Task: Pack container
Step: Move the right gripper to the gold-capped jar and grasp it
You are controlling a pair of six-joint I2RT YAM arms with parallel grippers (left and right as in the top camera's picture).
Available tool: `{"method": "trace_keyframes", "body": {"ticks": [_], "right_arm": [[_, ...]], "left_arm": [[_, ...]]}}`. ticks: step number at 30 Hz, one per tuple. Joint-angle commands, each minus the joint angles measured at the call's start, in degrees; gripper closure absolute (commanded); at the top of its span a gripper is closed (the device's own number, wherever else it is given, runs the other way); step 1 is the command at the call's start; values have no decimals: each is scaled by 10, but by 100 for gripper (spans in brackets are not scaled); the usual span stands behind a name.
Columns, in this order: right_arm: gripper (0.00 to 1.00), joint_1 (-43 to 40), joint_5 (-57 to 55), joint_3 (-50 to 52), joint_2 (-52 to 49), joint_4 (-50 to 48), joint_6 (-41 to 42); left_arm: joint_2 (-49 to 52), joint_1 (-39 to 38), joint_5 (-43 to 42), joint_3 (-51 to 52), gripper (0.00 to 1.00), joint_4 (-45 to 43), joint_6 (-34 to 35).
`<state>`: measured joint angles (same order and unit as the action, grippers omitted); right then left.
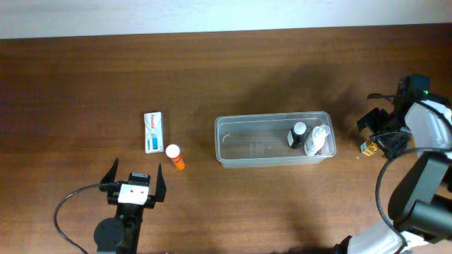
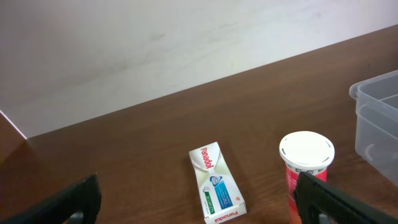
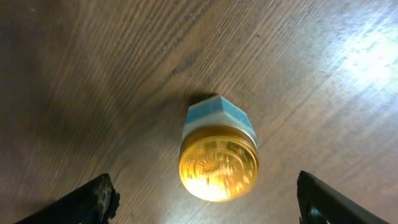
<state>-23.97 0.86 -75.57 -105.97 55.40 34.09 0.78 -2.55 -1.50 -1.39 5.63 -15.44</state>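
Note:
The clear plastic container [image 1: 272,139] sits mid-table and holds a white-capped black bottle [image 1: 296,134] and a white bottle [image 1: 318,140]. Its corner shows in the left wrist view [image 2: 378,118]. My left gripper [image 1: 134,182] is open and empty, just short of a white-and-blue Panadol box [image 1: 153,131] [image 2: 215,181] and an orange bottle with a white cap [image 1: 174,156] [image 2: 305,167]. My right gripper [image 1: 380,132] is open above a small jar with a gold lid [image 3: 217,160] [image 1: 367,147] standing on the table to the right of the container.
The dark wooden table [image 1: 233,63] ends at a pale wall along the far edge [image 2: 155,43]. A black cable [image 1: 67,208] loops beside the left arm's base.

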Motion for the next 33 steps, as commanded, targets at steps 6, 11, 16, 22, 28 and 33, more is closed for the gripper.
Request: {"method": "trace_keyframes", "body": {"ticks": [6,11,16,22,28,33], "right_arm": [[20,-1,-16,4,-48,-19,5],[25,-1,-16,4,-53,-32,5],[29,-1,-16,4,-55,-40,5],[32,-1,-16,4,-71,-42,5],[37,-1,-16,4,-85,-44,5],[47,-1,-16,4,-85,-44,5]], "left_arm": [[-4,3,-7,3,0,0,-1],[-4,3,-7,3,1,0,-1],[-4,3,-7,3,1,0,-1],[-4,3,-7,3,0,0,-1],[-4,3,-7,3,1,0,-1],[-4,3,-7,3,1,0,-1]]}}
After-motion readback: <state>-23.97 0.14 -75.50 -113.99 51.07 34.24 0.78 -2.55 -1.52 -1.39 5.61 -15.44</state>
